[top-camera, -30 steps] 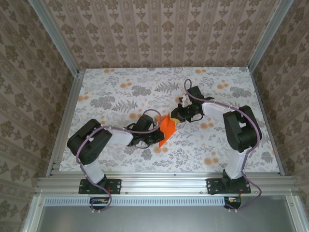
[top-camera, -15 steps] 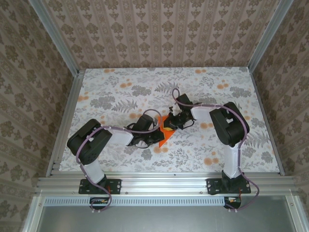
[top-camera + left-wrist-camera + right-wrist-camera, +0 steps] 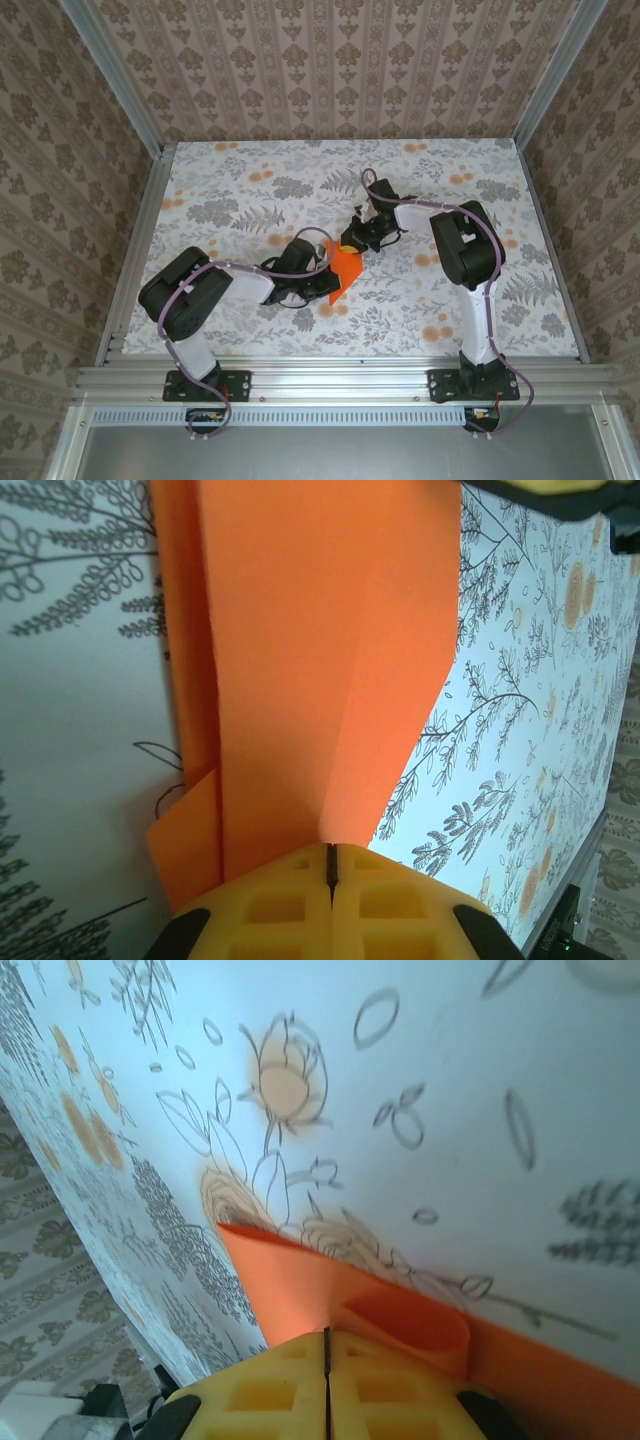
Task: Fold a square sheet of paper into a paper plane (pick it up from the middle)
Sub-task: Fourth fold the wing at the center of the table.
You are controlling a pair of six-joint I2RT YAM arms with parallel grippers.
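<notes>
The square sheet of paper (image 3: 345, 268) is bright orange and folded into layers, with a point toward the near edge of the table. In the left wrist view the paper (image 3: 300, 660) runs away from my left gripper (image 3: 331, 852), whose yellow jaws are shut on its near edge; a small flap sticks out at the lower left. From above, the left gripper (image 3: 322, 266) sits at the paper's left side. My right gripper (image 3: 353, 244) is at the paper's far corner. In the right wrist view the right gripper (image 3: 327, 1335) is shut on the paper (image 3: 300, 1280), and a curled loop of paper bulges beside it.
The floral-print table top (image 3: 230, 190) spreads wide to the left and back. Aluminium rails (image 3: 135, 255) and patterned walls (image 3: 340, 70) close in the sides and rear. The right arm's elbow (image 3: 465, 245) stands high over the right half.
The right gripper moved left from beside the paper to its far corner and shut on it. The right elbow swung left. The left gripper kept its hold and place.
</notes>
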